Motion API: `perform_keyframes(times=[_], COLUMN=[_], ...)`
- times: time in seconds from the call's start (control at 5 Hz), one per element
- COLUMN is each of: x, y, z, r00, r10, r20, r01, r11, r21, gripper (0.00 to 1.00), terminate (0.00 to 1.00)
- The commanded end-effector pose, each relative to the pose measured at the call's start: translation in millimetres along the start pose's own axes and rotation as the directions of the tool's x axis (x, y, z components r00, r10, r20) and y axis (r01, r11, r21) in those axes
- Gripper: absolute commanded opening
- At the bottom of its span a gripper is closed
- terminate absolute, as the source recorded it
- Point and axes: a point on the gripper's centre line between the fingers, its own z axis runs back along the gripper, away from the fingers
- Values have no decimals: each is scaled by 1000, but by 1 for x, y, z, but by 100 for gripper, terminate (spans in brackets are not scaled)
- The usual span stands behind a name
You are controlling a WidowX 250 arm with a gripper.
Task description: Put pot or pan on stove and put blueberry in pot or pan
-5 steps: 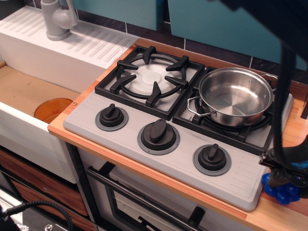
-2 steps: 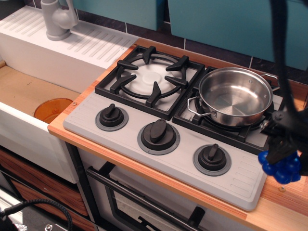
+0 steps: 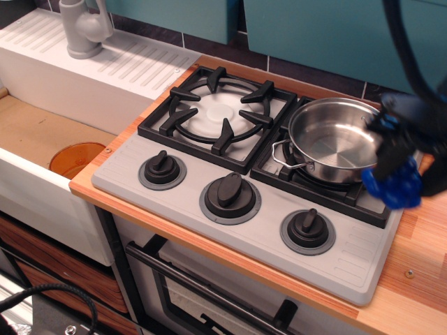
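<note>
The shiny steel pot (image 3: 335,139) sits on the right burner of the grey stove (image 3: 265,230). My gripper (image 3: 394,157) is shut on the bright-blue blueberry (image 3: 392,185) and holds it in the air at the pot's right rim, over the right grate's front corner. The gripper and berry are motion-blurred. The gripper hides part of the pot's right side.
The left burner grate (image 3: 220,115) holds nothing. Three black knobs (image 3: 230,192) line the stove's front. A wooden counter (image 3: 419,258) runs along the right. A white sink (image 3: 42,146) with an orange bowl (image 3: 75,158) and a grey tap (image 3: 82,28) lie to the left.
My gripper has lifted the blueberry off the wooden counter at the right and carried it up and back, to the pot's right rim. The pot has not moved.
</note>
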Motion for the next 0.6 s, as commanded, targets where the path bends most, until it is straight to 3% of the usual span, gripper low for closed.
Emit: perform_keyframes(times=[0.0, 0.2, 0.4], x=[63, 72, 72], y=[29, 37, 35], z=[-1, -12, -18], r00=[996, 993, 995], r10=[-28, -50, -47], r20=[90, 103, 94], r01=[34, 60, 57], r11=[997, 993, 992], r21=[-68, -99, -112], gripper=[0, 0, 100], terminate=[0, 0, 0])
